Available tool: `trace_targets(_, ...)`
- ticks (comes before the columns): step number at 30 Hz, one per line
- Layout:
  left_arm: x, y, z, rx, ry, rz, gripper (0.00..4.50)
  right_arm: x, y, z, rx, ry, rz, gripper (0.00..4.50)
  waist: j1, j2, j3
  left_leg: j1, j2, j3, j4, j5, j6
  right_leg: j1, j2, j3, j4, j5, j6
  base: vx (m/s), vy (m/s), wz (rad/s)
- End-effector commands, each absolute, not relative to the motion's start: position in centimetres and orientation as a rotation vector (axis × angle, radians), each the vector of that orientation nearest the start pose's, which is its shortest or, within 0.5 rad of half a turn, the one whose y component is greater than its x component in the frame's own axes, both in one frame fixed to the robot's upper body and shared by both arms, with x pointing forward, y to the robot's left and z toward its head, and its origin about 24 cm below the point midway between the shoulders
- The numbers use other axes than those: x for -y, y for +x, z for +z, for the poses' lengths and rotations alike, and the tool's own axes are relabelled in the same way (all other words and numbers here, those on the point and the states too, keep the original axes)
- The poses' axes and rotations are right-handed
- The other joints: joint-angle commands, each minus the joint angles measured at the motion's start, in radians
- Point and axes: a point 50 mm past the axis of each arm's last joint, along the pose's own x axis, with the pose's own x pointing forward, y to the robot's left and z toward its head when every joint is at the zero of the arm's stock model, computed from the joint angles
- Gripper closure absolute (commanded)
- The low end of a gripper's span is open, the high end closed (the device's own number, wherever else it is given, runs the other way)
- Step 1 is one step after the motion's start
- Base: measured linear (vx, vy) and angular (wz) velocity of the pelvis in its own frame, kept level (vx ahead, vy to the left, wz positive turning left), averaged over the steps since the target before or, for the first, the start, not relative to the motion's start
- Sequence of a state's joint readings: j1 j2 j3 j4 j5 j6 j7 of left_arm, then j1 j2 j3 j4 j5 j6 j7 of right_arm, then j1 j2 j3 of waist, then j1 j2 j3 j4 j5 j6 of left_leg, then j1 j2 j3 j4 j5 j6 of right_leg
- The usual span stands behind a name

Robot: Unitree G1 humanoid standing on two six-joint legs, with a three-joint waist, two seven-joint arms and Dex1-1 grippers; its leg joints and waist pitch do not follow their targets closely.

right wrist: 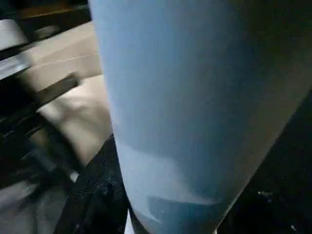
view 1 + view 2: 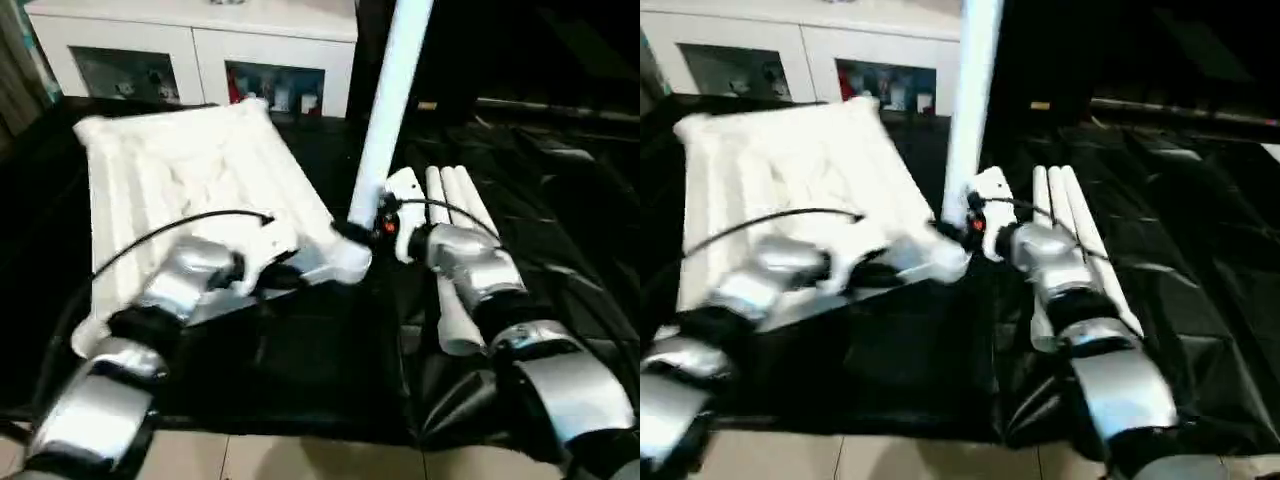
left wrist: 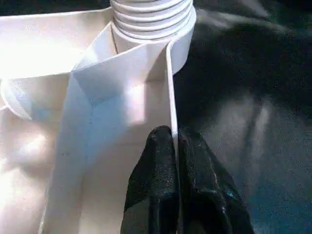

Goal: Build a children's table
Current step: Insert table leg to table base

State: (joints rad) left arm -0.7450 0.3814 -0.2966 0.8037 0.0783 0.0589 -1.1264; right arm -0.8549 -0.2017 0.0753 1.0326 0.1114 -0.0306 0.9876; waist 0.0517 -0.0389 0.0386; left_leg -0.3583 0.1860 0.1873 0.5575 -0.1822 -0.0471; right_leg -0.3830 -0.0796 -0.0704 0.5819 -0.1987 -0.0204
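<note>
At the near right corner of the upside-down tabletop (image 2: 190, 180), you have the first leg (image 2: 385, 120) standing in its socket, threads partly showing, so it likely needs more turning; three more legs (image 2: 455, 215) lie just right of the tabletop. Your right gripper (image 2: 385, 228) grips that leg's base, while your left gripper (image 3: 174, 161) pinches the tabletop's rim beside the socket.

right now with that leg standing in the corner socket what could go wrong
1. The leg leans slightly and its threads show above the corner socket, so it may cross-thread or tip.
2. The left claw pinches only the thin rim of the tabletop; it could slip and the top may shift.
3. The right claw grips the leg low, and three spare legs lie close by and could get knocked.
</note>
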Motion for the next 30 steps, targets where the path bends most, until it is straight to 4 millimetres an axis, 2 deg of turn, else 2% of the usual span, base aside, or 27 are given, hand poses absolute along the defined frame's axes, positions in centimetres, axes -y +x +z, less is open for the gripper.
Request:
trace_targets(1,-14.2,33.6,6.7,-0.486,0.539,-1.345,4.50,13.9,33.3,1.8,-0.587,-0.113,1.132,2.62,0.008,0.015,-0.056,0.007,0.060,-0.008,-0.047,-0.074,0.111,0.046,-0.077,0.046,-0.021,0.157,-0.320,0.000,0.000,0.00)
trace_targets(3,-14.9,33.5,6.7,-0.489,0.540,-1.356,4.50,14.2,32.8,1.8,-0.602,-0.119,1.197,2.62,0.017,0.014,-0.052,0.012,0.063,-0.004,-0.049,-0.105,0.102,0.042,-0.077,0.047,-0.027,0.100,-0.312,0.000,0.000,0.00)
trace_targets(6,-15.6,33.2,6.8,-0.493,0.535,-1.383,4.50,14.5,32.0,1.7,-0.626,-0.113,1.283,2.62,0.031,0.015,-0.047,0.020,0.068,-0.004,-0.059,-0.186,0.043,0.039,-0.078,0.050,-0.039,-0.061,-0.278,0.000,0.000,0.00)
trace_targets(11,-16.0,33.4,6.8,-0.494,0.546,-1.349,4.50,14.3,31.8,1.2,-0.619,-0.109,1.251,2.62,0.035,0.016,-0.040,0.027,0.067,-0.005,-0.068,-0.274,-0.018,0.028,-0.078,0.057,-0.052,-0.207,-0.241,0.000,0.000,0.00)
trace_targets(15,-16.0,33.4,6.7,-0.495,0.547,-1.344,4.50,14.1,31.7,0.9,-0.617,-0.103,1.239,2.62,0.035,0.015,-0.042,0.026,0.066,-0.007,-0.068,-0.274,-0.025,0.027,-0.078,0.058,-0.053,-0.225,-0.226,0.000,0.000,0.00)
trace_targets(17,-16.1,33.4,6.7,-0.495,0.550,-1.343,4.50,14.1,31.5,0.7,-0.618,-0.098,1.241,2.62,0.035,0.017,-0.044,0.024,0.065,-0.006,-0.066,-0.248,-0.021,0.029,-0.075,0.057,-0.048,-0.173,-0.232,0.000,0.000,0.00)
trace_targets(21,-16.1,33.5,6.8,-0.495,0.552,-1.341,4.50,14.1,31.4,0.6,-0.614,-0.096,1.230,2.62,0.036,0.017,-0.045,0.024,0.064,-0.005,-0.065,-0.243,-0.018,0.030,-0.074,0.055,-0.046,-0.146,-0.239,0.000,0.000,0.00)
trace_targets(23,-15.8,33.7,6.7,-0.490,0.530,-1.308,4.50,14.0,32.1,0.2,-0.594,-0.101,1.074,2.62,0.033,0.018,-0.043,0.024,0.063,-0.006,-0.068,-0.258,-0.026,0.028,-0.074,0.056,-0.048,-0.169,-0.235,0.000,0.000,0.00)
trace_targets(24,-15.8,33.7,6.7,-0.490,0.530,-1.308,4.50,14.0,32.1,0.2,-0.594,-0.101,1.074,2.62,0.031,0.019,-0.041,0.024,0.063,-0.007,-0.069,-0.270,-0.031,0.026,-0.075,0.057,-0.050,-0.190,-0.232,0.000,0.000,0.00)
trace_targets(25,-15.6,33.9,6.6,-0.488,0.519,-1.288,4.50,14.1,32.4,0.0,-0.587,-0.098,1.005,2.62,0.029,0.018,-0.039,0.028,0.063,-0.009,-0.071,-0.313,-0.041,0.024,-0.077,0.057,-0.058,-0.259,-0.217,0.000,0.000,0.00)
trace_targets(26,-15.3,34.1,6.5,-0.488,0.501,-1.260,4.50,14.1,32.7,-0.2,-0.585,-0.082,0.918,2.62,0.025,0.017,-0.035,0.032,0.062,-0.012,-0.073,-0.352,-0.055,0.016,-0.081,0.060,-0.065,-0.337,-0.202,0.000,0.000,0.00)
trace_targets(27,-14.8,34.3,6.3,-0.488,0.482,-1.222,4.50,14.1,33.1,-0.4,-0.587,-0.052,0.808,2.62,0.020,0.014,-0.034,0.032,0.060,-0.019,-0.075,-0.384,-0.064,0.017,-0.083,0.059,-0.073,-0.420,-0.175,0.000,0.000,0.00)
trace_targets(28,-14.8,34.3,6.3,-0.488,0.482,-1.222,4.50,14.1,33.1,-0.4,-0.587,-0.052,0.808,2.62,0.015,0.015,-0.032,0.031,0.060,-0.022,-0.076,-0.396,-0.071,0.014,-0.083,0.060,-0.074,-0.446,-0.166,0.000,0.000,0.00)
trace_targets(29,-14.3,34.6,6.1,-0.493,0.463,-1.180,4.50,14.1,33.3,-0.7,-0.595,-0.025,0.716,2.62,0.010,0.014,-0.033,0.031,0.059,-0.026,-0.078,-0.415,-0.075,0.014,-0.084,0.057,-0.080,-0.491,-0.146,0.000,0.000,0.00)
trace_targets(30,-13.5,34.9,5.8,-0.496,0.438,-1.131,4.50,14.1,33.6,-1.0,-0.596,0.009,0.594,2.62,0.001,0.013,-0.030,0.034,0.059,-0.028,-0.079,-0.431,-0.082,0.009,-0.083,0.057,-0.084,-0.515,-0.139,0.000,0.000,0.00)
